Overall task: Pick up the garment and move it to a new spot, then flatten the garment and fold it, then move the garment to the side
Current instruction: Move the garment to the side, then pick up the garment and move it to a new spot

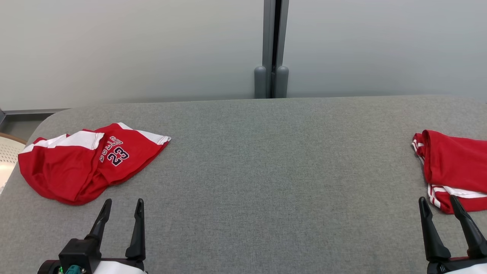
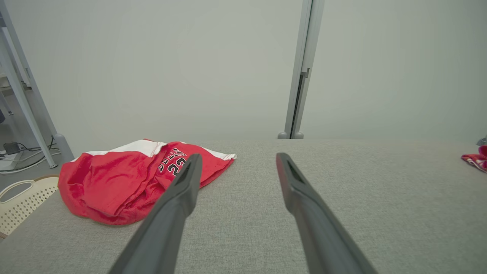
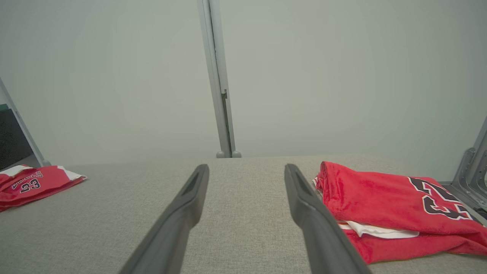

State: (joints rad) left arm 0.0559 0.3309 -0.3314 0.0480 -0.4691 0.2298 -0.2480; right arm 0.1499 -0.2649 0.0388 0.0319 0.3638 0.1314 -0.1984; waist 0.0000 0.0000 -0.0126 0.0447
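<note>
A crumpled red garment [image 1: 87, 161] with white trim and the number 23 lies at the left of the grey table [image 1: 266, 171]; it is also in the left wrist view [image 2: 129, 180] and the right wrist view [image 3: 30, 184]. My left gripper [image 1: 123, 205] stands open just in front of it, near the table's front edge, with nothing between its fingers. A folded red garment [image 1: 452, 167] lies at the right edge, seen close in the right wrist view [image 3: 388, 207]. My right gripper [image 1: 437, 203] is open beside its front corner, holding nothing.
A pale wall with a grey vertical post [image 1: 272, 49] stands behind the table. A cream perforated basket [image 2: 19, 201] sits off the table's left edge. Cables and a metal frame leg [image 2: 26, 99] are on the floor at the far left.
</note>
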